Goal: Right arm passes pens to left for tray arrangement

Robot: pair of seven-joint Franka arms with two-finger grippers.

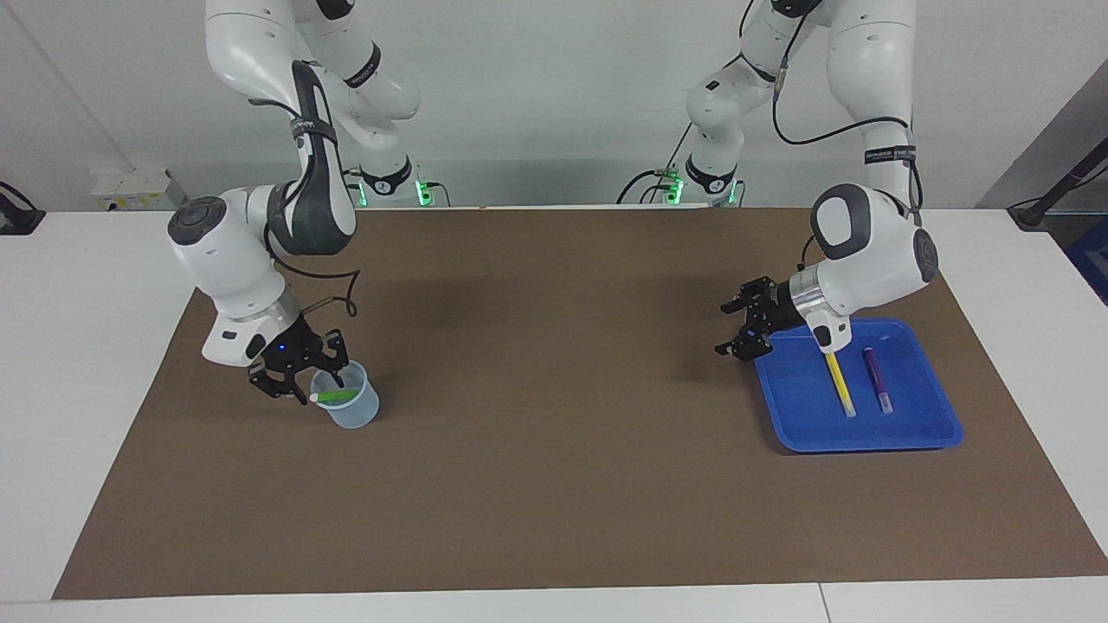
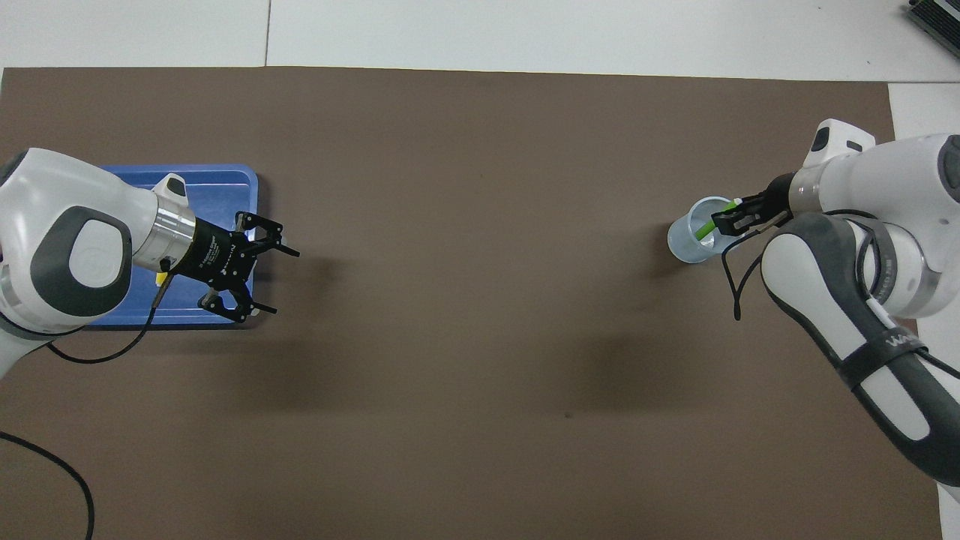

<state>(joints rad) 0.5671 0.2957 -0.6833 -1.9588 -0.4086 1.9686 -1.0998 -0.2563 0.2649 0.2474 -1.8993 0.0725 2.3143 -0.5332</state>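
Observation:
The green pen [image 1: 335, 395] leans in a small translucent cup [image 1: 353, 405] at the right arm's end of the table, its pale end sticking out over the rim. My right gripper [image 1: 310, 378] hangs at the cup's rim, right at the pen's upper end [image 2: 712, 221]. The blue tray [image 1: 917, 433] lies at the left arm's end and holds the yellow pen [image 1: 838, 381] and the purple pen [image 1: 874, 378] side by side. My left gripper [image 1: 721, 329] waits open and empty over the tray's edge toward the table's middle. In the overhead view the left arm hides most of the tray [image 2: 217, 176].
A brown mat [image 1: 554, 484] covers the table between the cup and the tray. White table surface [image 1: 78, 346] borders the mat at both ends. A black cable [image 2: 45, 457] trails on the mat near the left arm.

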